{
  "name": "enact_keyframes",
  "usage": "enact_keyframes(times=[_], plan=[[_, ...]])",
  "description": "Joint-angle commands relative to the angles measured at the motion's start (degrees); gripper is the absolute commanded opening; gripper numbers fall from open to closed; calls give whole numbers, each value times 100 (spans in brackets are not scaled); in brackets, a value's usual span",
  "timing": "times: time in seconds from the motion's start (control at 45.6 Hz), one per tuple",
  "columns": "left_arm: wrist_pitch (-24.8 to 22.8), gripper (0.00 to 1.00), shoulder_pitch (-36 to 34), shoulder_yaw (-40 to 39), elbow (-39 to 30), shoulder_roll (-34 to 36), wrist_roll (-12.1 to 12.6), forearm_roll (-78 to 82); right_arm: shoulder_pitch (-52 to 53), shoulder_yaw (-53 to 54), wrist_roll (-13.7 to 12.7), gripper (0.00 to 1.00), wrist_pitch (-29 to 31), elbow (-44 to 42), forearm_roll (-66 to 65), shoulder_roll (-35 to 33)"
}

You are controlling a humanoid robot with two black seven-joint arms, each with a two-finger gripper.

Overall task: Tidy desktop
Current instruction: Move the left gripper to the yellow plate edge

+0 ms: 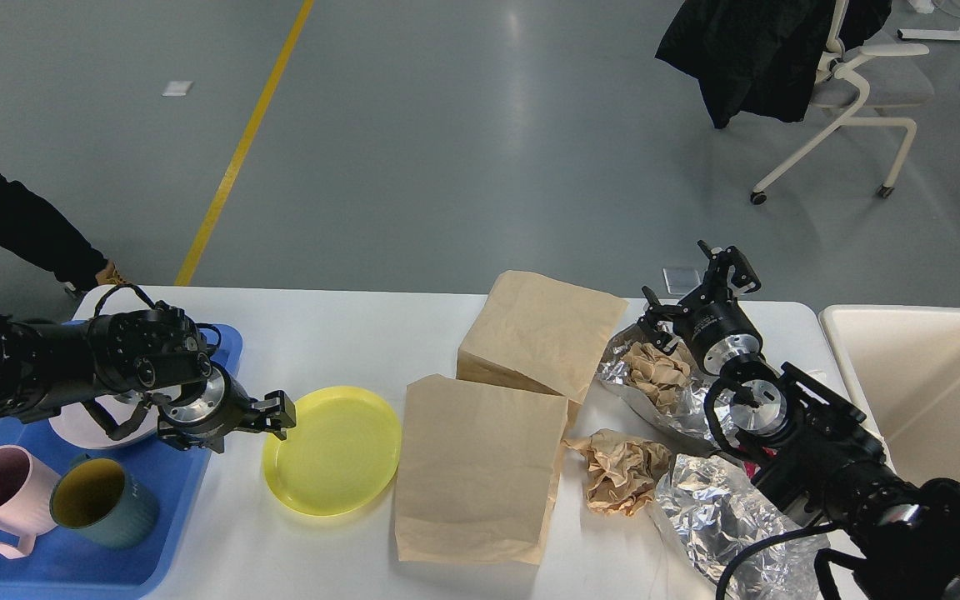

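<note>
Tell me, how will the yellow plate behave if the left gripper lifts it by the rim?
The yellow plate looks thin, glossy plastic: probably light and stiff, possibly slippery. If held at one edge by the left gripper, it may tilt.

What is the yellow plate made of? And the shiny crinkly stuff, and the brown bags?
The yellow plate looks like plastic: bright, smooth, slightly see-through at its rim. The shiny crinkly stuff looks like aluminium foil: silver, mirror-like, full of sharp creases. The two brown bags look like kraft paper: dull tan, flat, with folded edges. None can be confirmed by sight alone.
</note>
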Motion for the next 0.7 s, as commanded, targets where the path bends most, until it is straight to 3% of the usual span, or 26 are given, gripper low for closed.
enact_keyframes(times=[0.0, 0.263, 0.416, 0.679], plan=[[2, 82, 127, -8, 155, -42, 0, 0, 0, 0, 4, 100, 1, 0, 0, 0], [80, 79, 250, -70, 243, -165, 53, 0, 0, 0, -5, 100, 1, 0, 0, 0], [213, 79, 391, -193, 278, -174, 229, 0, 0, 0, -5, 100, 1, 0, 0, 0], [248, 79, 497, -228, 401, -288, 229, 9, 0, 0, -5, 100, 1, 0, 0, 0]])
